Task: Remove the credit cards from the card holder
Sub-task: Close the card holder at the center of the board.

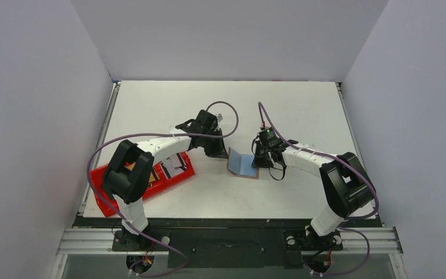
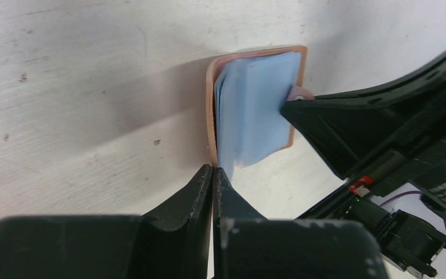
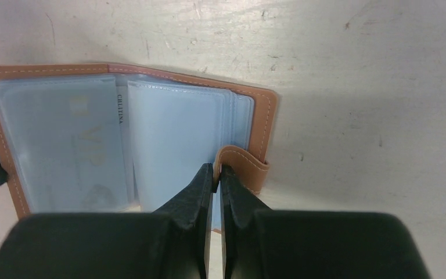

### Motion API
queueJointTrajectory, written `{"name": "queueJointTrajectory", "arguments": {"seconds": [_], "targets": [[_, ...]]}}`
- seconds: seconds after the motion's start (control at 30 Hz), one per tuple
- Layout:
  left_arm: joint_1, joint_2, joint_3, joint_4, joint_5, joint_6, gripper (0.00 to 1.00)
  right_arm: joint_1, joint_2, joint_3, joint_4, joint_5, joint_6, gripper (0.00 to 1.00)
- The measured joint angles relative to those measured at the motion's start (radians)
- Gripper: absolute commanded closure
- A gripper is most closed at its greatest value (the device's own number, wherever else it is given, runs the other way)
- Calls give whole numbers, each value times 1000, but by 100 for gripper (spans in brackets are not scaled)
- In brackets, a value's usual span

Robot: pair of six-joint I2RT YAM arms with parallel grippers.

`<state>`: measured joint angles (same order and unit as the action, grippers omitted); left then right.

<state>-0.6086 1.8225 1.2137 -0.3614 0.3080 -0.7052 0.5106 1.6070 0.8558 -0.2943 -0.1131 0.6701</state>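
The tan card holder [image 1: 243,164] lies open at the table's middle, its left cover tilted up. Its clear sleeves show pale blue-grey credit cards [image 3: 58,139] still inside. My left gripper [image 1: 226,155] is shut, its tips [image 2: 213,170] pinching the outer edge of the raised left cover [image 2: 211,116]. My right gripper [image 1: 260,161] is shut on the holder's snap tab [image 3: 250,165], its tips [image 3: 216,170] at the tab's left edge. The right gripper's finger [image 2: 348,128] shows at the tab in the left wrist view.
A red tray [image 1: 100,200] with white and dark items stands at the near left, under the left arm's elbow. White walls close in the table on three sides.
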Motion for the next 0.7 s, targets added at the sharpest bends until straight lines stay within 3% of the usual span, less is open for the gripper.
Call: {"name": "queueJointTrajectory", "arguments": {"seconds": [0.43,0.7], "targets": [[-89,45,118,22,25,-70,100,11,8,4,40,-34,24,100],[-128,153,177,21,-21,-123,100,-55,-107,-95,82,-54,66,100]]}}
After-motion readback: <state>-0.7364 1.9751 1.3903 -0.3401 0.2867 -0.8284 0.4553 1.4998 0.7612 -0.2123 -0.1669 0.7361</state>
